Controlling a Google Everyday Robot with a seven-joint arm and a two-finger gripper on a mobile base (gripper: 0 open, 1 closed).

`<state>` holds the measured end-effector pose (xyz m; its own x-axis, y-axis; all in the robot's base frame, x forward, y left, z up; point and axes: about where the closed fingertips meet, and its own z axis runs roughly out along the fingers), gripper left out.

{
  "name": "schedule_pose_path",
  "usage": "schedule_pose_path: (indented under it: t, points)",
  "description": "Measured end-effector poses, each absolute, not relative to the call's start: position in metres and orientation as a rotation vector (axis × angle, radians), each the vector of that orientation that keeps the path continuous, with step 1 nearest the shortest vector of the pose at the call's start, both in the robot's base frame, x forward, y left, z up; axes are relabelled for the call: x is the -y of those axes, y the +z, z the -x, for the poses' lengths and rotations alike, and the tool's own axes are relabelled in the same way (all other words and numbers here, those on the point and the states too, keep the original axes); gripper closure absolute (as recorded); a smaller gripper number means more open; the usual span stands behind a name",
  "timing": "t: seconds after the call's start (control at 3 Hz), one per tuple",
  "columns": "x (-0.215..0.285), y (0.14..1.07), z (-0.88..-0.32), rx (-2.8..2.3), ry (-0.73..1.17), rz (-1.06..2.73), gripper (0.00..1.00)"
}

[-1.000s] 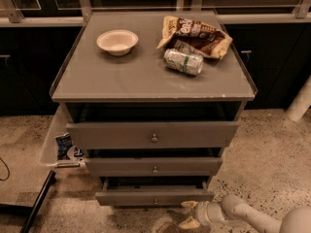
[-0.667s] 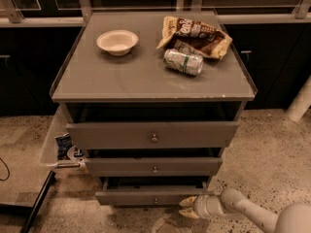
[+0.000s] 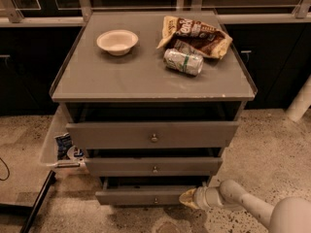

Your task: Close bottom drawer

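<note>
The bottom drawer (image 3: pixel 141 196) is the slimmest grey front of the three, low on the cabinet, with a tiny round knob (image 3: pixel 155 200). It stands pulled out a little, with a dark gap above its front. My gripper (image 3: pixel 187 198) comes in from the lower right on a white arm (image 3: pixel 243 205) and sits against the right end of the bottom drawer's front. Above it are the mid-width middle drawer (image 3: pixel 153 166) and the tallest top drawer (image 3: pixel 152 134), both pulled out a little.
On the cabinet top (image 3: pixel 121 79) lie a white bowl (image 3: pixel 117 41), a tipped can (image 3: pixel 183 61) and a chip bag (image 3: pixel 197 35). A clear bin (image 3: pixel 60 147) with packets stands left of the cabinet. A white pipe (image 3: pixel 301 101) stands at far right. Dark cabinets lie behind.
My gripper has moved up and left from the floor to the right end of the bottom drawer's front. The drawer's position looks about the same.
</note>
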<state>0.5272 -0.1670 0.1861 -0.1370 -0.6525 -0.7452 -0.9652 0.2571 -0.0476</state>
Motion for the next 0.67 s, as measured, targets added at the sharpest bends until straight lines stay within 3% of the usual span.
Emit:
schedule_pose_path:
  t: [0.67]
  points:
    - [0.1669,0.186,-0.5272,-1.87,0.604,1.469,0.35]
